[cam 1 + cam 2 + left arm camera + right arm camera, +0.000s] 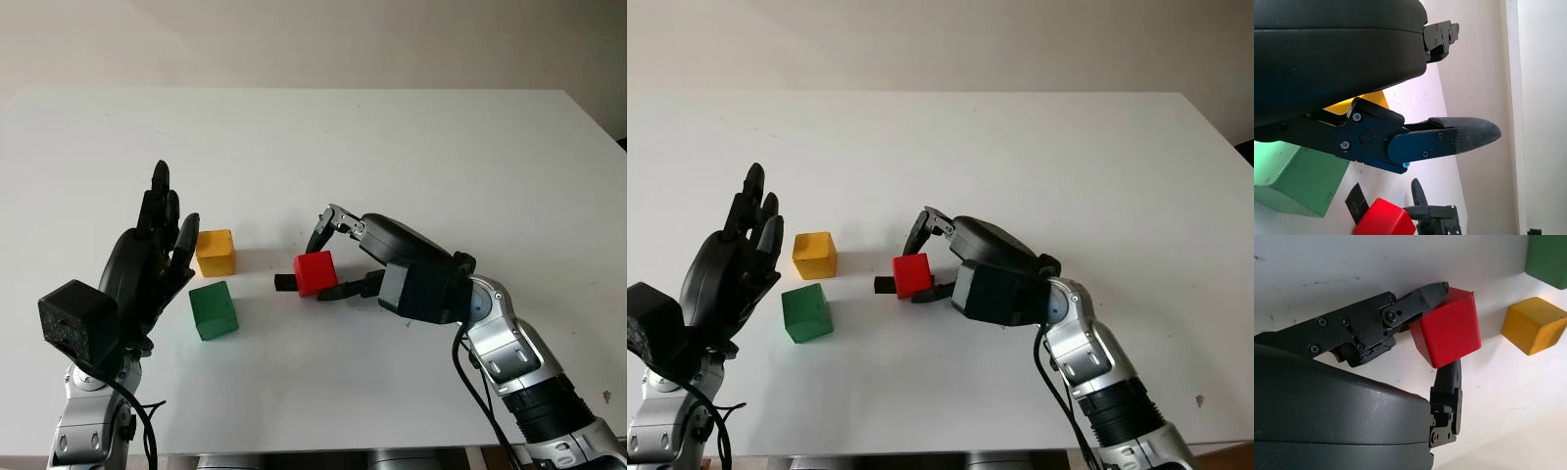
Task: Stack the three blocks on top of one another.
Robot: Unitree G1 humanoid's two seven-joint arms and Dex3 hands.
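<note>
Here a broad white bench (411, 147) is seen, matte and lightly scuffed, with a plain pale wall (313, 39) behind its far edge at 12 o'clock. Near the bench's middle the red block (315, 272) is gripped by the right hand (338, 259), its fingers (1422, 296) closed on opposite faces; whether the block is lifted or touches the surface cannot be told for certain. At 9 o'clock from it the yellow block (216, 252) is set on the bench, and the green block (214, 309) is placed just beside it at 6 o'clock, apart from it. The left hand (147, 264) is held open and raised at 9 o'clock of these two blocks, with nothing grasped.
</note>
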